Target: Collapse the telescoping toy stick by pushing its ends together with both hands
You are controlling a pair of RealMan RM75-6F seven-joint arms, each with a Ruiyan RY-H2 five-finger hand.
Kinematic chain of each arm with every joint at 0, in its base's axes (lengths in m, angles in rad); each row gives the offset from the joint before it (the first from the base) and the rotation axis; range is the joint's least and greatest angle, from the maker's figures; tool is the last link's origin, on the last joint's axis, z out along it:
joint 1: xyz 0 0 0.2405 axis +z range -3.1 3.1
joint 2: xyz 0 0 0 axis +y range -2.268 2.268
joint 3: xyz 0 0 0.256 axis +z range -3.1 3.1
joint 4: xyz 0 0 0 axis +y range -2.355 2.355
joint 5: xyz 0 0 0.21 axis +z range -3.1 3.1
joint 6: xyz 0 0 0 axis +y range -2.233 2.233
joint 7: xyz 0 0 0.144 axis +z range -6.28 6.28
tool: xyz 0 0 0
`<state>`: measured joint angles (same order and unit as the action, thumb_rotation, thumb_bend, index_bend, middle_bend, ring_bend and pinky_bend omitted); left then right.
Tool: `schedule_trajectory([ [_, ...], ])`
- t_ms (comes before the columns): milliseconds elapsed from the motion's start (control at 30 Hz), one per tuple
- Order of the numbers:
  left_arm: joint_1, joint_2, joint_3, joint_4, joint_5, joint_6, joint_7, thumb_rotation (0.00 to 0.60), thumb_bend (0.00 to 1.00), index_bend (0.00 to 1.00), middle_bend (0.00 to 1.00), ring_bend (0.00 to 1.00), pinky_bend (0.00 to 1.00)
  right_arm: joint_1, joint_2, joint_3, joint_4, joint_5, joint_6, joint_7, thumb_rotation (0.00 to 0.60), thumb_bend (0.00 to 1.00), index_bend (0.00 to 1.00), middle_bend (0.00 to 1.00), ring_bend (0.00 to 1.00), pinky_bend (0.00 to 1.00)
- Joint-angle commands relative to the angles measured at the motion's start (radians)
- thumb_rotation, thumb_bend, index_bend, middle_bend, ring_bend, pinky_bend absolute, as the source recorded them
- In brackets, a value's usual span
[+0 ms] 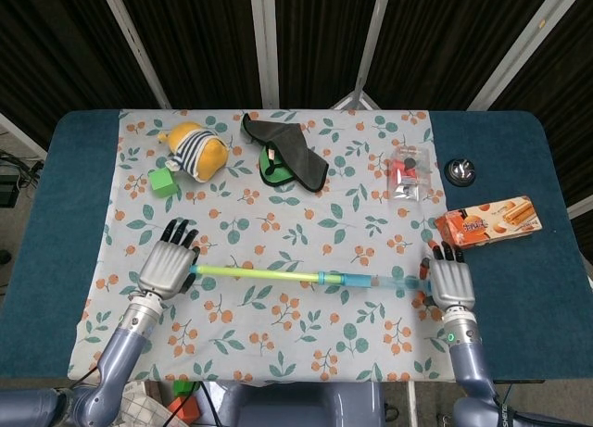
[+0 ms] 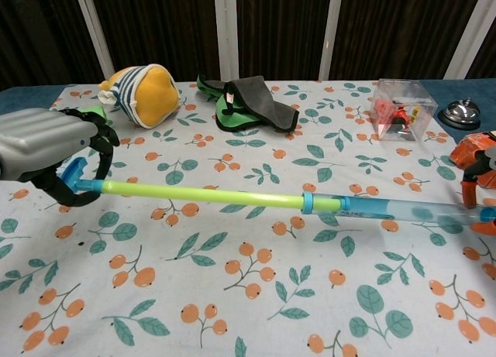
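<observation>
Left robot hand (image 1: 167, 270) curls around the blue tip of the yellow-green-and-blue plastic telescoping stick (image 1: 306, 277); right robot hand (image 1: 448, 281) grips its far-right end above the desk. Off-axis pushing could jam it.

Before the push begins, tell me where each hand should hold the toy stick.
Hold the toy stick by its two tips, since it lies lengthwise between the hands: left hand from the left on the blue cap of the green rod, right hand from the right on the clear blue tube's end.

lab: black curtain (image 1: 204, 38), metal frame (image 1: 264, 43), cloth-covered table (image 1: 519, 140).
</observation>
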<state>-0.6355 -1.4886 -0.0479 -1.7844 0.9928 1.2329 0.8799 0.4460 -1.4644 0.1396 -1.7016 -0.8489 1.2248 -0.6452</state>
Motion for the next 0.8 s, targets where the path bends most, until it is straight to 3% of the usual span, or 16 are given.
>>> schedule_trajectory([
  [33, -0.001, 0.001, -0.002, -0.01, 0.0, 0.004, 0.005, 0.6, 0.54, 0.6, 0.15, 0.0, 0.0, 0.008, 0.0, 0.002, -0.017, -0.004, 0.011, -0.015, 0.6, 0.31, 0.69, 0.16, 0.0, 0.0],
  [800, -0.017, -0.047, -0.027, -0.024, -0.015, 0.018, 0.012, 0.6, 0.54, 0.6, 0.15, 0.0, 0.0, 0.069, -0.005, -0.007, -0.136, -0.023, 0.06, -0.132, 0.6, 0.31, 0.7, 0.17, 0.0, 0.0],
])
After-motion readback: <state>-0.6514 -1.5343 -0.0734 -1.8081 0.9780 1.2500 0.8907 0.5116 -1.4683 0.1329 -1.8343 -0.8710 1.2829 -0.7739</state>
